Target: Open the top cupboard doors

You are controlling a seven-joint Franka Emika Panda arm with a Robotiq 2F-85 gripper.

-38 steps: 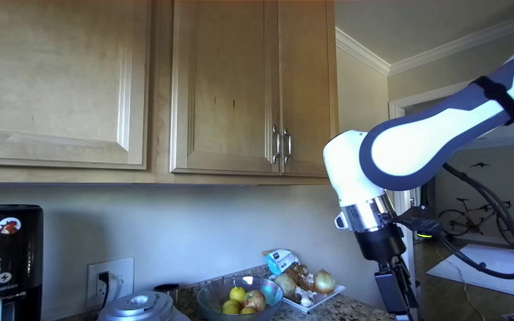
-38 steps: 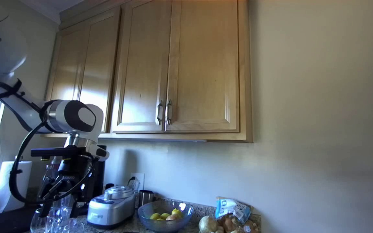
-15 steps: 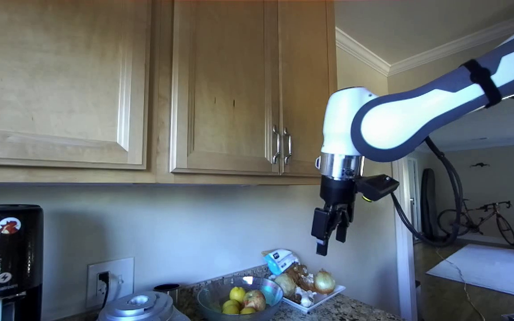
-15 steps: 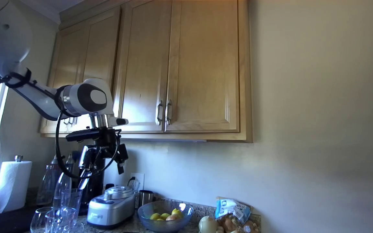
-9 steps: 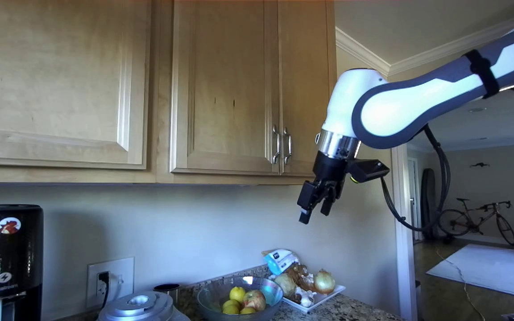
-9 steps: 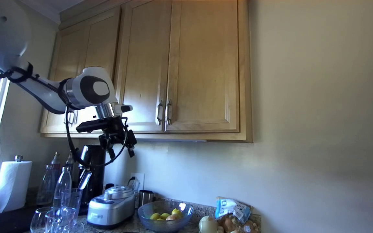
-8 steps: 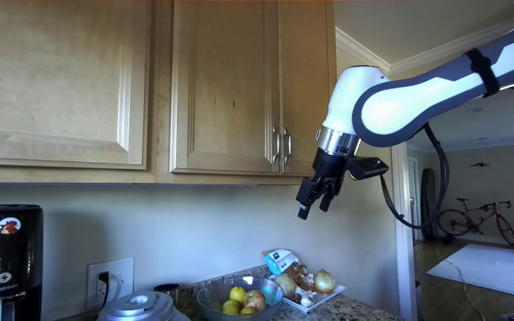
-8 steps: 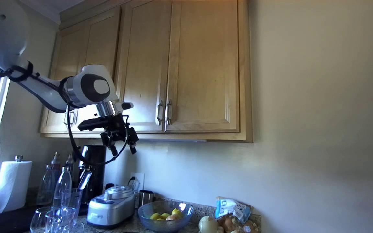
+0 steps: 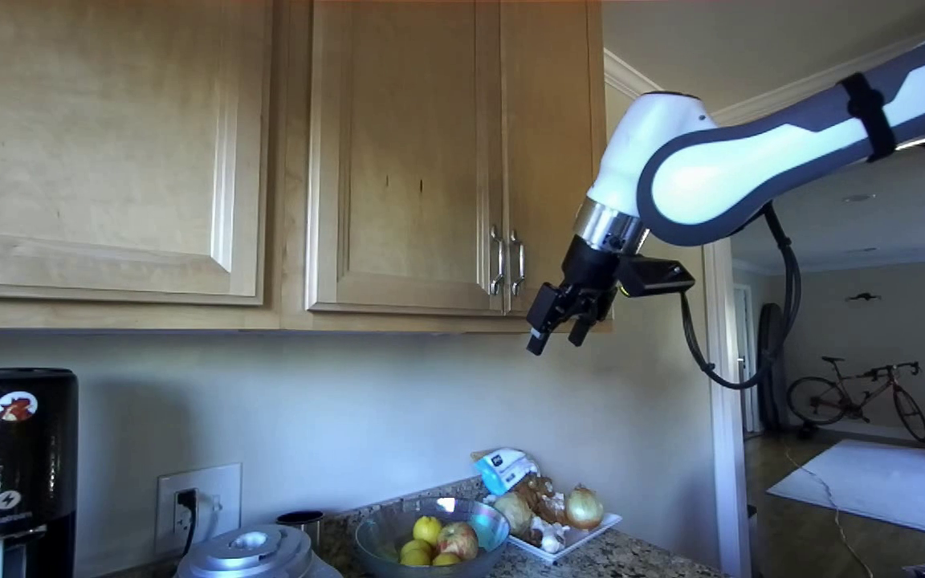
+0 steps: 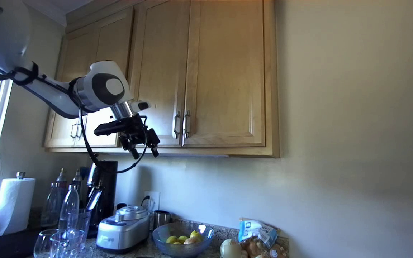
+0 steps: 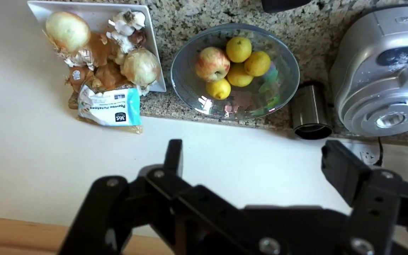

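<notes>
The top cupboard doors are a pair of light-oak panel doors, both shut. The left door (image 9: 410,144) and right door (image 9: 549,144) also show in an exterior view, as left door (image 10: 160,71) and right door (image 10: 228,71). Their silver bar handles (image 9: 497,261) (image 10: 186,124) stand side by side at the inner lower edges. My gripper (image 9: 556,343) (image 10: 145,154) is open and empty, tilted down, at about the height of the cupboard's bottom edge and apart from the handles. In the wrist view the open fingers (image 11: 253,148) have only wall between them; handles are out of view there.
A wider oak door (image 9: 93,144) is on the left. More cupboard doors (image 10: 108,61) are behind the arm. Below stand a glass fruit bowl (image 11: 236,106), a tray of onions (image 11: 151,42), a silver appliance (image 10: 124,229), a black appliance (image 9: 13,466) and glasses (image 10: 63,242).
My arm has risen from low over the counter and swung inward. The gripper has tilted and moved up to the cupboard's bottom edge, staying open. The doors have not moved.
</notes>
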